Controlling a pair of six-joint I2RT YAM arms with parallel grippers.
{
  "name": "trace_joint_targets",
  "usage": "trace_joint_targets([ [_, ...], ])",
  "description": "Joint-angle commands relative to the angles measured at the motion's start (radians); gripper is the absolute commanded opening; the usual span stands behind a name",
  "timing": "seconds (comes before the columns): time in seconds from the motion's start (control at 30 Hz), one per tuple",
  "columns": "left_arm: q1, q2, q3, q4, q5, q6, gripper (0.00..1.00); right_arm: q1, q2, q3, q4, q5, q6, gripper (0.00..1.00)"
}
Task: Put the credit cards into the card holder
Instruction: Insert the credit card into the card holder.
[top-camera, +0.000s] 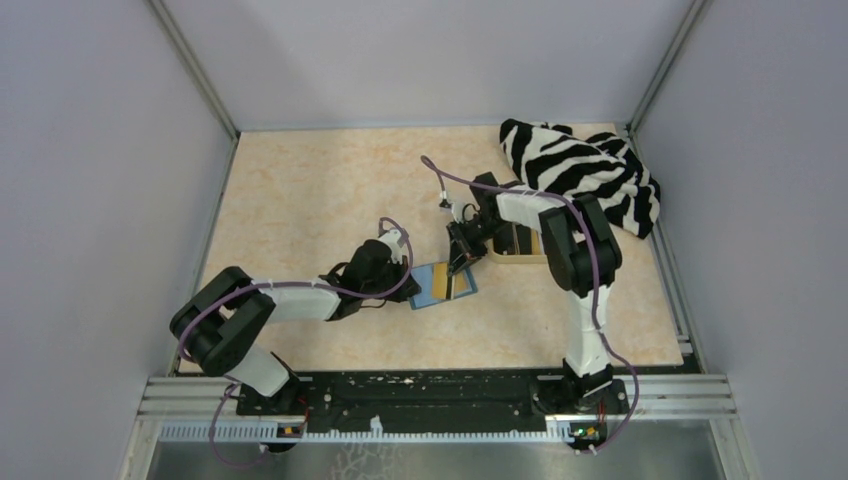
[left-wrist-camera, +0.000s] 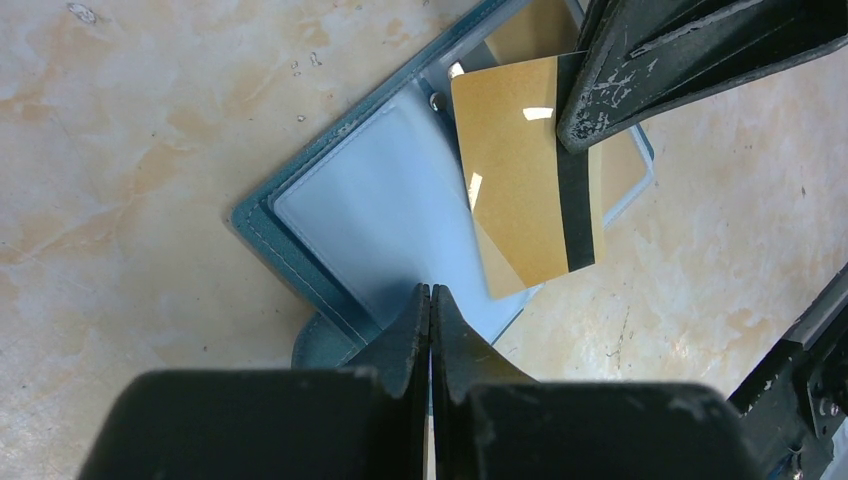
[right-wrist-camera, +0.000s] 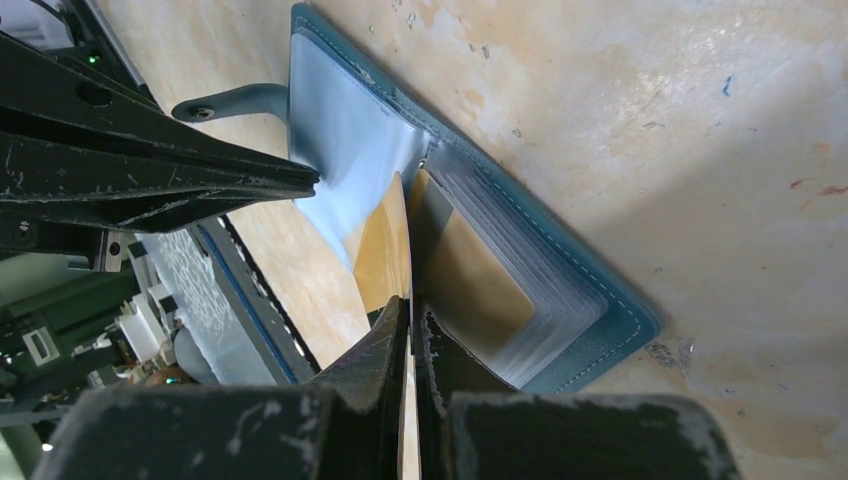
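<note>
Left wrist: pressed shut, empty left gripper onto open teal card holder; clamped gold credit card in right gripper, over holder.

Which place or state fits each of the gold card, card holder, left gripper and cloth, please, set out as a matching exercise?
Things:
1. gold card
2. card holder
3. left gripper
4. cloth

Places or states:
A. lying open on the table
B. bunched in the far right corner
C. pinched in the right gripper
D. shut, tips at the clear sleeve

Pairs: 1-C, 2-A, 3-D, 4-B
</note>
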Motion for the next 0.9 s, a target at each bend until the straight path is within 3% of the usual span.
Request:
trace_joint_targets([
  [0.0, 0.001, -0.003, -0.021, -0.031, 0.003, 0.020, 0.00, 0.012, 0.027, 0.042, -0.043, 0.047, -0.062, 0.00],
  [0.87, 0.001, -0.012, -0.020, -0.022, 0.006, 0.028, 0.00, 0.050, 0.202, 0.235, -0.215, 0.067, -0.104, 0.00],
])
